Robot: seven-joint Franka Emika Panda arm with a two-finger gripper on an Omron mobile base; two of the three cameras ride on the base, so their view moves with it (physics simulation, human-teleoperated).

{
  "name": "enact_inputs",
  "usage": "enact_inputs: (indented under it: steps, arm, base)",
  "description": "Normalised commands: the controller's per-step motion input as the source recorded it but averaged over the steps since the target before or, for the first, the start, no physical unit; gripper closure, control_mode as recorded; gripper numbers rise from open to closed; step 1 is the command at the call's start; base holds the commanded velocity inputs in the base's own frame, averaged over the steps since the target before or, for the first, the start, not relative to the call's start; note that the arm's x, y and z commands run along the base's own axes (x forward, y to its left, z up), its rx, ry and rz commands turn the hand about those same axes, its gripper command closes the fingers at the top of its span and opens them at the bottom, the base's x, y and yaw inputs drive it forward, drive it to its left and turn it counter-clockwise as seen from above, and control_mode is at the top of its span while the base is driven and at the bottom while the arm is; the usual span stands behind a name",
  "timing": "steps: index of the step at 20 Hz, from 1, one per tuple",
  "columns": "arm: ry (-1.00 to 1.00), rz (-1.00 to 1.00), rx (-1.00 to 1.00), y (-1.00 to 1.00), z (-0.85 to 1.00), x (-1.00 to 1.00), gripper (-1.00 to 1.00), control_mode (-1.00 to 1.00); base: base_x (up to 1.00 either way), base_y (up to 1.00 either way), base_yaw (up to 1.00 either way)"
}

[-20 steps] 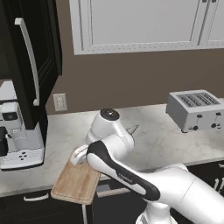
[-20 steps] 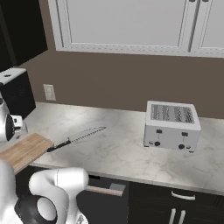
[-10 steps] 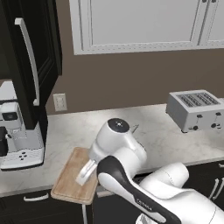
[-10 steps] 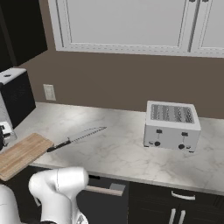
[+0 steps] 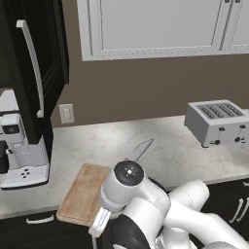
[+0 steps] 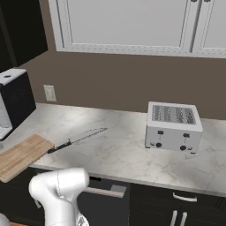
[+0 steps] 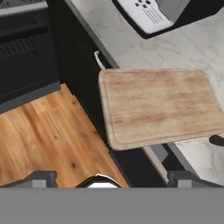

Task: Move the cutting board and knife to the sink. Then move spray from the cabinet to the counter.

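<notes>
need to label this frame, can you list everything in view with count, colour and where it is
cutting board: 1, light-brown wood, at the counter's front edge, part of it overhanging
knife: 1, silvery blade and black handle, flat on the counter, handle end next to the board
toaster: 1, silver-white, on the counter towards the right
coffee machine: 1, white and black, on the counter left of the board
wall outlet: 1, white, on the brown wall above the counter
upper cabinets: white doors, above the counter
counter: 1, pale marble pattern, over dark lower cabinet fronts
floor: wooden, below the cabinets
gripper: 1, dark fingertips, open, near the board's overhanging edge
</notes>
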Motion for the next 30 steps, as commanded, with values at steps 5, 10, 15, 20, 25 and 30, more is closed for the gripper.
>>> enact_inputs:
  steps: [5, 10, 15, 20, 25, 30]
  arm:
    - [-0.15, 0.02, -0.07, 0.02, 0.0, -0.5, -1.0, -1.0]
    - [-0.15, 0.01, -0.06, 0.13, 0.0, -0.24, -1.0, -1.0]
    - [-0.08, 0.0, -0.07, 0.14, 0.0, -0.01, -1.0, -1.0]
    - [0.0, 0.0, -0.07, 0.12, 0.0, 0.0, -1.0, -1.0]
    - [0.0, -0.02, -0.09, 0.03, -0.01, 0.0, -1.0, -1.0]
    - [0.0, 0.0, -0.16, 0.05, -0.12, 0.11, -1.0, -1.0]
  base:
    - [0.0, 0.0, 0.0]
    - [0.0, 0.0, 0.0]
    - [0.0, 0.0, 0.0]
    - [0.0, 0.0, 0.0]
    - [0.0, 0.0, 0.0]
    - [0.0, 0.0, 0.0]
